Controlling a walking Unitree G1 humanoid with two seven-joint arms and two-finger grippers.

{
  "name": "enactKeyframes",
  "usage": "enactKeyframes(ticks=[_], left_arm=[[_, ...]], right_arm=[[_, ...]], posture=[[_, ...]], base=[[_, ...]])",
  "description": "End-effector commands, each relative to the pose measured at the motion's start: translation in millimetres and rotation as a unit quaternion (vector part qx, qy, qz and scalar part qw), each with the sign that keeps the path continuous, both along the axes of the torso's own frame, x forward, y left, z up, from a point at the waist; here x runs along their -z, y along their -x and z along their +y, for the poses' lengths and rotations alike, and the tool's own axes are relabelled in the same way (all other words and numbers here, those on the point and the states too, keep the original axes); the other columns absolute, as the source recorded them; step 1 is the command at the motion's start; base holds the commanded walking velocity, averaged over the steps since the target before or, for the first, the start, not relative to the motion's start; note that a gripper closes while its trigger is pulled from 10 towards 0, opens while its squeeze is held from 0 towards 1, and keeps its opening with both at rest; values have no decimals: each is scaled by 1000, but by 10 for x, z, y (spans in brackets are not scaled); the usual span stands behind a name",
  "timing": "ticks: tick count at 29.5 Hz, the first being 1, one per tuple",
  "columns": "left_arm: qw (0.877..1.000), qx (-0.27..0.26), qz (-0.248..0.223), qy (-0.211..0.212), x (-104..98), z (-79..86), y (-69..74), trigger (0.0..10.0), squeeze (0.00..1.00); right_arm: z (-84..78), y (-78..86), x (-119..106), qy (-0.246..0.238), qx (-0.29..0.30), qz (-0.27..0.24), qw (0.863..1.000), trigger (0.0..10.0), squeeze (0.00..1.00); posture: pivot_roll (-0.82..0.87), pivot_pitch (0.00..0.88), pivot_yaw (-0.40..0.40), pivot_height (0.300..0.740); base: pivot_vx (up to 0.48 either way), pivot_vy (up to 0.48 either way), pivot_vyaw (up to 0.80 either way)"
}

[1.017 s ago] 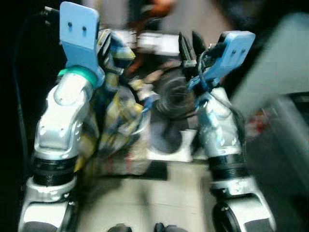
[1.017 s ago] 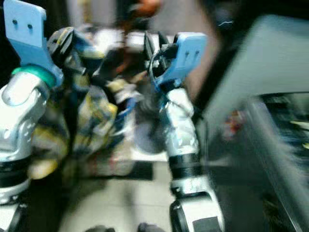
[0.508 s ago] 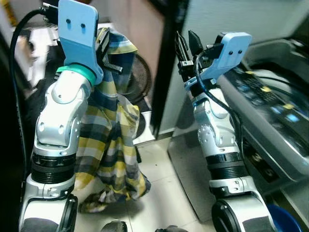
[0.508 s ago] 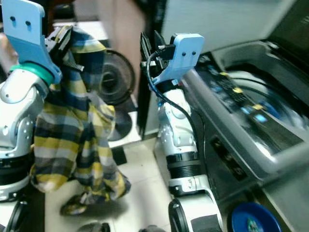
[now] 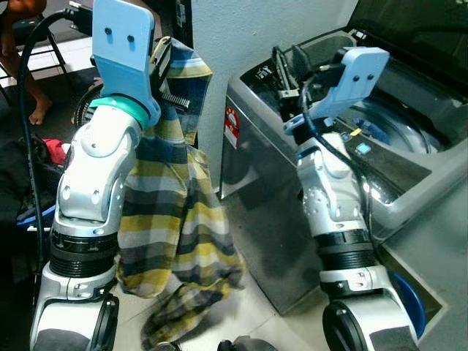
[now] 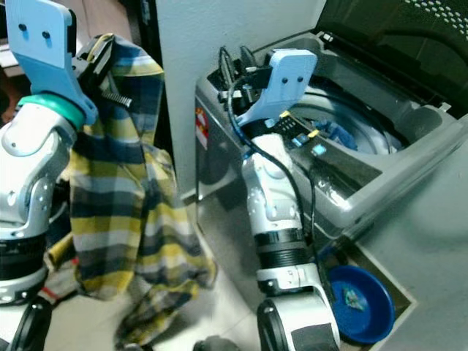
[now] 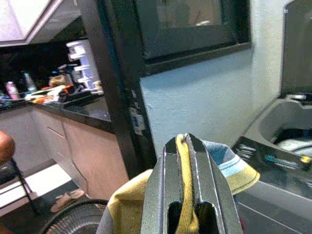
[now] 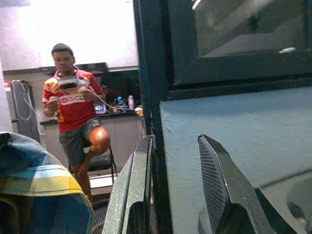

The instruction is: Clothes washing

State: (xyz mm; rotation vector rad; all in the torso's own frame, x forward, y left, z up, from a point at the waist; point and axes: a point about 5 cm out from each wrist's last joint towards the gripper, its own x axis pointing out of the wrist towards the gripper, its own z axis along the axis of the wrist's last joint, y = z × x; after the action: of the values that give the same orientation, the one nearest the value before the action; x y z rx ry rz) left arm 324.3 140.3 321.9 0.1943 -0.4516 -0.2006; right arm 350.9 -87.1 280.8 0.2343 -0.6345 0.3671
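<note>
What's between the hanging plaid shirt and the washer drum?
In the left eye view, the washer side wall and the raised right gripper stand between the plaid shirt and drum.

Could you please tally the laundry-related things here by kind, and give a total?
Plaid shirt, held up by the left gripper: 1
Washing machine, lid open: 1
Blue basin on the floor: 1
Blue garment in the washer drum: at least 1
Total: at least 4

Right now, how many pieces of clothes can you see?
2, maybe more. A plaid shirt hangs from the left gripper, its jaws shut on it. Something blue lies inside the washing machine; more may be hidden deeper in the drum.
</note>
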Motion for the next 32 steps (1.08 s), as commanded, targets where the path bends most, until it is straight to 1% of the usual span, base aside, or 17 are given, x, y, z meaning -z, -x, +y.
enactKeyframes(ticks=[1,18,31,32], left_arm=[[1000,-1,-29,-2,-102,14,44,10000,0],[1000,-1,-27,0,-91,12,37,10000,0],[1000,8,-21,0,-74,-24,43,10000,0],[1000,8,-22,0,-75,-25,43,10000,0]], right_arm=[[12,13,-14,-2,-4,-4,1000,10000,0],[-3,6,-9,-1,2,-2,1000,10000,0],[-14,-7,8,2,7,3,1000,10000,0],[-14,-9,10,2,7,4,1000,10000,0]], posture=[[87,13,-7,728],[86,16,-6,728],[87,17,-9,728],[87,17,-9,728]], base=[[472,0,0],[459,0,0],[0,0,0],[0,0,-800]])
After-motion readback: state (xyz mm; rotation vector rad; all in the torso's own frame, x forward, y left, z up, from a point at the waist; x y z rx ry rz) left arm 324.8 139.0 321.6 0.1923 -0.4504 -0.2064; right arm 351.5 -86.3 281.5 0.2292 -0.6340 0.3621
